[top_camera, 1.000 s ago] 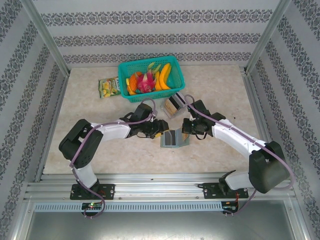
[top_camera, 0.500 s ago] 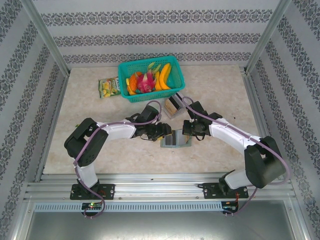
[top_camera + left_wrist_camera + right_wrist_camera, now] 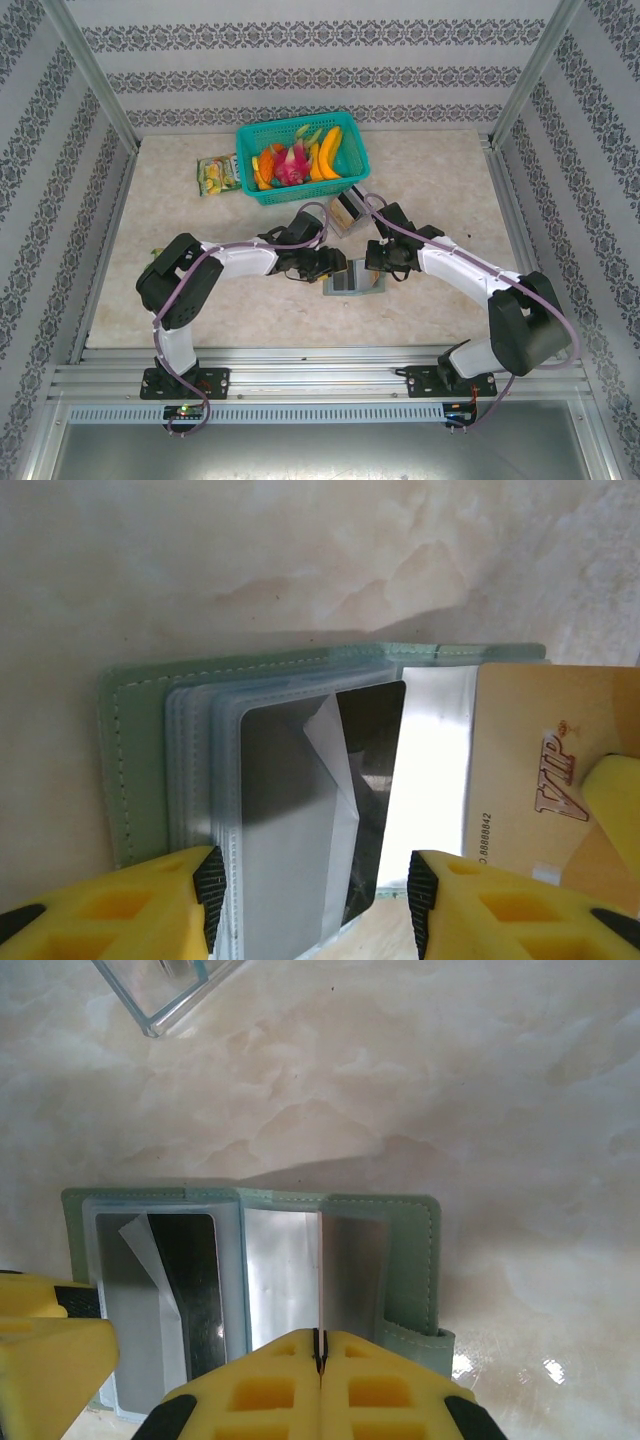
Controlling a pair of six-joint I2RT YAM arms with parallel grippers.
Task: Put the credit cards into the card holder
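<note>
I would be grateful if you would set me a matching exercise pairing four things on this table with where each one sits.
Things:
1. orange-brown plastic VIP card
2. dark plastic card
3. yellow-green snack packet
4. small clear plastic box

Places:
A. on the table, left of the teal plastic basket
B. inside a clear sleeve of the open grey-green card holder
C. pinched between the fingers of the right gripper
D. just on the basket's near side

Pairs: 1-C, 2-B, 3-A, 4-D.
</note>
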